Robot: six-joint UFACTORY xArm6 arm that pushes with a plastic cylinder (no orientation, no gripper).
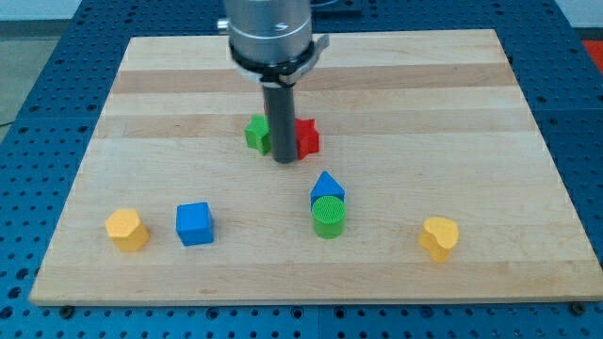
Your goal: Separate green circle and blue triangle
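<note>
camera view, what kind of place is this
Probably a robotics lab bench: a wooden board lies on a blue perforated table, small coloured blocks such as the blue triangle sit on it, with my tip above them.

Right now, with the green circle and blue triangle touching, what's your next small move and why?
Probably bring my tip toward the view's bottom right, stopping beside the seam between the blue triangle and the green circle. They sit touching, triangle just above circle, while my tip stands higher up the board between a green block and a red block, touching neither target.
</note>
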